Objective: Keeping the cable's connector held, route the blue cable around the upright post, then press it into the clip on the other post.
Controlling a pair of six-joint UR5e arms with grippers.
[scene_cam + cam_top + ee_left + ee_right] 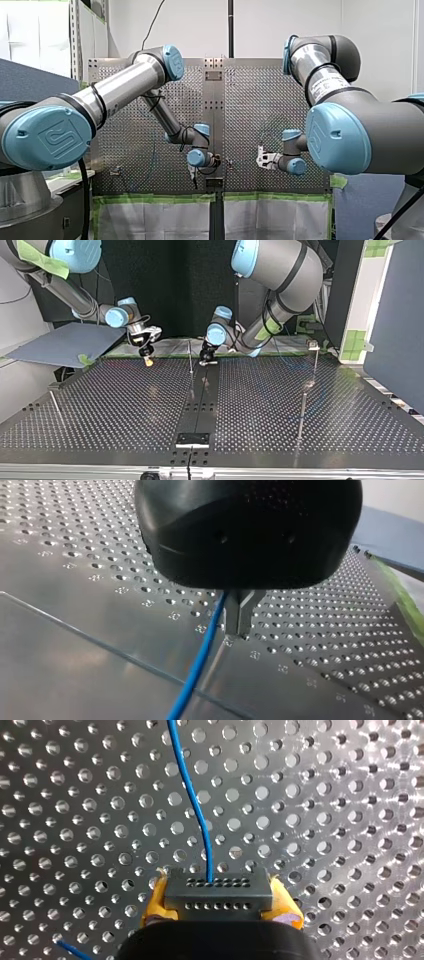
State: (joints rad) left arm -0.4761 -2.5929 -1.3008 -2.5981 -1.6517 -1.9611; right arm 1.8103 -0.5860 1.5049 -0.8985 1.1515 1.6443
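Where my left arm [125,87] reaches in over the perforated table [125,405], its forearm slopes down to a bent wrist. The left gripper [239,625] points down at the plate, tips close to it. Its metal fingers [235,612] are drawn together, with barely a sliver between them. The blue cable [200,660] comes out from under the black gripper body right against one finger and runs away across the table. Whether the fingers pinch it I cannot tell.

My right arm [350,130] slopes down likewise. The right gripper [218,890] points straight at the table, well apart from the left one. Its yellow pads [155,902] are clamped on the two ends of the dark connector [218,897], which sits square between them. The cable leaves the connector's front face from one hole in the upper row and runs ahead of the gripper in a slight curve.

A thin upright post [190,357] stands just beside the left gripper, between the two grippers.
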